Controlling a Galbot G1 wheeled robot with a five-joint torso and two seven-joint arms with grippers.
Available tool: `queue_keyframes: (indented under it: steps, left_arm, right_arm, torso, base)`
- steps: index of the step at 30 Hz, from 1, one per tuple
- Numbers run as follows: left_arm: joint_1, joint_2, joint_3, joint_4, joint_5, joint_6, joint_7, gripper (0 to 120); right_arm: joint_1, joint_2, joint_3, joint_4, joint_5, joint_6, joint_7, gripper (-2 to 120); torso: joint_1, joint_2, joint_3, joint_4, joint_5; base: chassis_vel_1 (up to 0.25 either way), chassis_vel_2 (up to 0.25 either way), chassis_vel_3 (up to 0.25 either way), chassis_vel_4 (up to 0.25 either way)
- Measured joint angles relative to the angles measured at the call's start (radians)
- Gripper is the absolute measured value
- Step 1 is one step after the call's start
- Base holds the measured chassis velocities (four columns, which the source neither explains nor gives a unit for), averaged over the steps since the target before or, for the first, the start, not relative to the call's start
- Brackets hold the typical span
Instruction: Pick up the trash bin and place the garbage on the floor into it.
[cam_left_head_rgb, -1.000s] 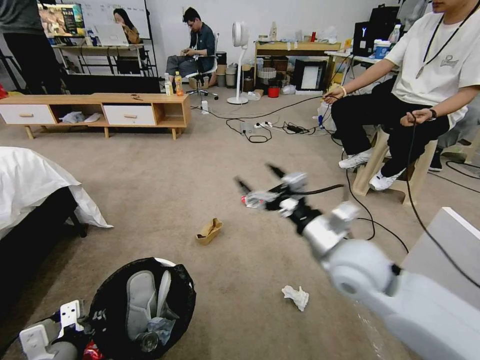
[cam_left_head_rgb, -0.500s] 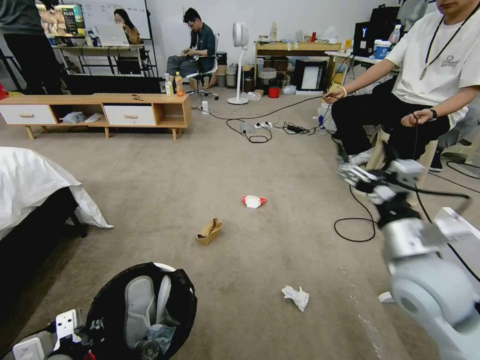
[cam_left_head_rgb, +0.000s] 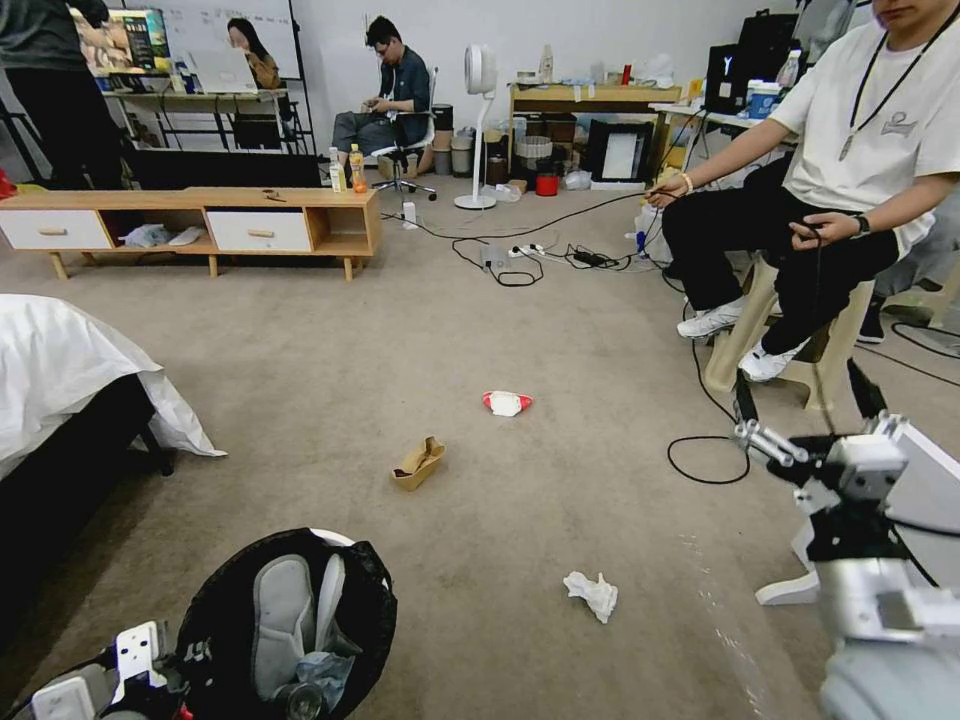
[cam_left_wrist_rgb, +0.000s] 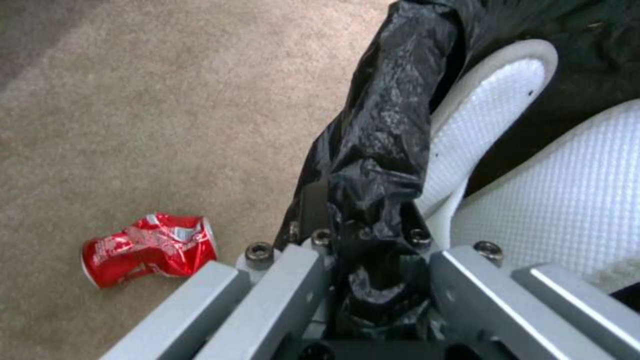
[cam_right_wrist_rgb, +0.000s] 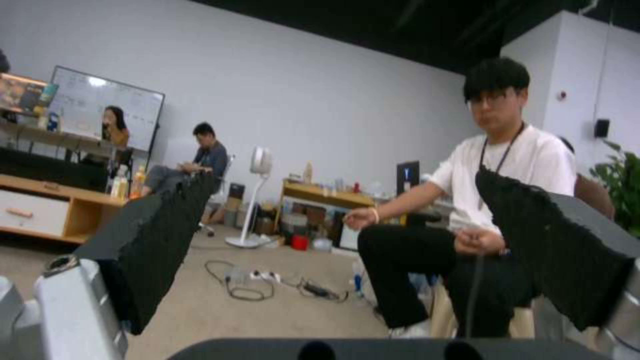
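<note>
trash bin (cam_left_head_rgb: 290, 620) gripped by left jaws; right jaws apart, empty; tissue (cam_left_head_rgb: 591, 594), cardboard (cam_left_head_rgb: 417, 462) on carpet (cam_left_head_rgb: 480, 330).

You see a low wooden TV cabinet (cam_left_head_rgb: 200, 222) at the far wall, a standing fan (cam_left_head_rgb: 478, 120) right of it, a white-sheeted bed (cam_left_head_rgb: 70, 370) nearer.

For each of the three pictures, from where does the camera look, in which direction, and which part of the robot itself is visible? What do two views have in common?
Head view: high on the robot, looking forward and down at the floor; left gripper on the trash bin, right gripper raised.
Left wrist view: along its fingers, clamped on the bin's black bag, above a crushed red can.
Right wrist view: level across the room, between its open fingers.
Shared: the head and right wrist views both show the white fan.
</note>
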Motion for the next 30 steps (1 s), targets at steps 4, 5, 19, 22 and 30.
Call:
queue_keyframes:
  steps: [4, 5, 19, 22, 30]
  left_arm:
    - [0.0, -0.009, 0.004, -0.004, 0.0, -0.002, 0.0, 1]
    - [-0.001, -0.011, 0.004, -0.004, 0.0, -0.003, 0.0, 1]
    - [-0.006, -0.023, 0.009, 0.003, 0.006, -0.005, 0.002, 1]
    - [-0.007, -0.023, 0.009, 0.006, 0.006, -0.005, 0.002, 1]
    - [-0.007, -0.026, 0.011, 0.013, 0.013, -0.008, 0.006, 1]
  right_arm:
    - [-0.055, 0.081, -0.045, -0.01, -0.078, 0.017, 0.0, 100]
    - [-0.079, 0.112, -0.071, -0.016, -0.106, 0.024, 0.005, 100]
    - [-0.105, 0.167, -0.132, -0.036, -0.152, 0.038, 0.015, 100]
    - [-0.101, 0.164, -0.132, -0.043, -0.152, 0.038, 0.017, 100]
    - [-0.097, 0.154, -0.125, -0.056, -0.153, 0.043, 0.017, 100]
  torso:
    - [0.0, 0.0, 0.0, -0.0003, 0.0]
    - [0.0, 0.0, 0.0, -0.0003, 0.0]
    - [0.0, 0.0, 0.0, -0.0003, 0.0001]
    - [0.0, 0.0, 0.0, -0.0003, 0.0001]
    - [0.0, 0.0, 0.0, -0.0004, 0.0002]
  base:
    - [0.0, 0.0, 0.0, 0.0]
    - [0.0, 0.0, 0.0, 0.0]
    - [0.0, 0.0, 0.0, 0.0]
    - [0.0, 0.0, 0.0, 0.0]
    - [0.0, 0.0, 0.0, 0.0]
